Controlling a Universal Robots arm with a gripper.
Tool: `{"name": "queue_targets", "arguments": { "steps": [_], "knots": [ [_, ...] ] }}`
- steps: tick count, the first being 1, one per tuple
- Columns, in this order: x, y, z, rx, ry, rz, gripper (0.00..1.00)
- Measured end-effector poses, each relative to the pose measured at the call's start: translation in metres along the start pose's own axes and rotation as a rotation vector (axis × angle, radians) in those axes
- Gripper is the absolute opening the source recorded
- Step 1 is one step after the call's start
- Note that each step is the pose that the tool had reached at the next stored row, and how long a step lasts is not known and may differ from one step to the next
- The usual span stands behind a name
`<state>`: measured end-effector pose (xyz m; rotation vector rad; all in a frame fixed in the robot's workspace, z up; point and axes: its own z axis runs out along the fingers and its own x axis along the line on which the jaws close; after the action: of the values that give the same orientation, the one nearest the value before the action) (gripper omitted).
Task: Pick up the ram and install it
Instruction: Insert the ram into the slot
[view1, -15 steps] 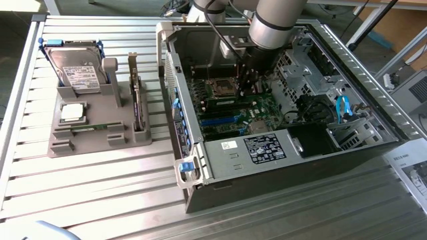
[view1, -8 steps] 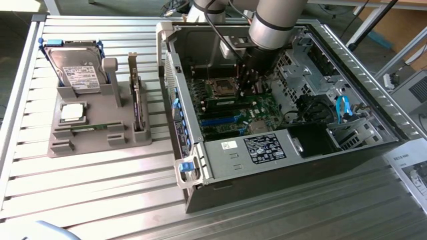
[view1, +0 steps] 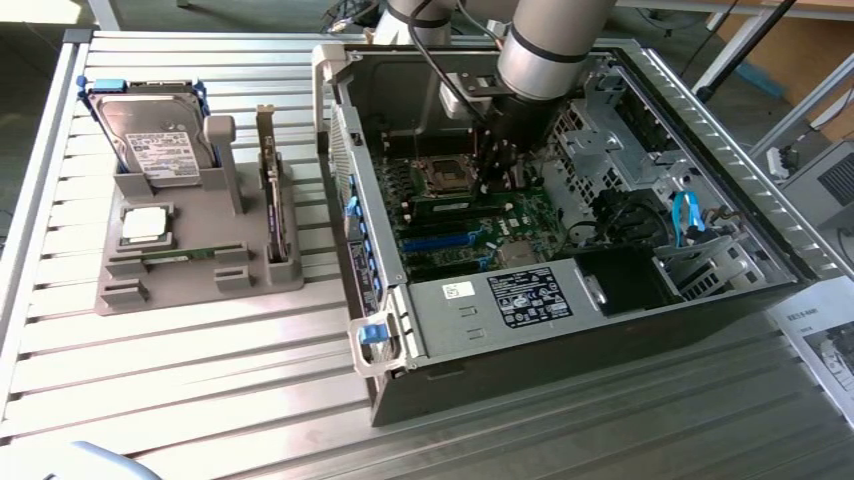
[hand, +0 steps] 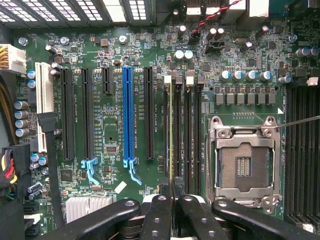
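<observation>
Ribbed aluminium counter (view1: 200, 380) carries a black tower computer case (view1: 561, 375) lying open on its side. To the exterior view's left of the case stands a grey moulded holder (view1: 174, 275). A silver hard drive with blue rails (view1: 154, 140) is propped upright in it. A grey robot arm (view1: 547, 45) reaches down into the case over the green motherboard (hand: 110, 115). The black-fingered claw (hand: 173, 189) is clenched on the thin green circuit-board ram (hand: 171, 130). The ram is seen edge-on, standing in line with the row of dark memory slots. It lies between the long blue expansion slot (hand: 127, 115) and the metal-framed processor socket (hand: 243, 162). Whether its lower edge is seated in a slot cannot be told.
</observation>
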<state>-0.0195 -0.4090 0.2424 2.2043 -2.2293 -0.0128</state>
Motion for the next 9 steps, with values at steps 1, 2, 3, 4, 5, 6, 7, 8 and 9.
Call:
{"name": "queue_targets", "arguments": {
  "steps": [1, 2, 3, 4, 5, 6, 7, 8, 9],
  "knots": [
    [0.0, 0.0, 0.0, -0.0001, 0.0, 0.0, 0.12],
    [0.0001, 0.0, 0.0005, -0.0001, 0.0001, 0.0, 0.12],
    [0.0, 0.0, 0.0013, -0.0001, 0.0001, 0.0, 0.12],
    [-0.0008, 0.0, 0.0014, 0.0, 0.0, 0.0, 0.12],
    [-0.0009, 0.0001, 0.0014, 0.0, -0.0025, 0.0, 0.12],
    [-0.0009, 0.0, 0.0014, -0.0001, -0.003, 0.0, 0.12],
    [-0.0009, 0.0, 0.0014, -0.0001, -0.0032, 0.0, 0.12],
    [-0.0005, 0.0, 0.0014, -0.0001, -0.0031, 0.0, 0.12],
    [0.0002, 0.0, 0.0014, -0.0001, -0.0031, 0.0, 0.12]
  ]
}}
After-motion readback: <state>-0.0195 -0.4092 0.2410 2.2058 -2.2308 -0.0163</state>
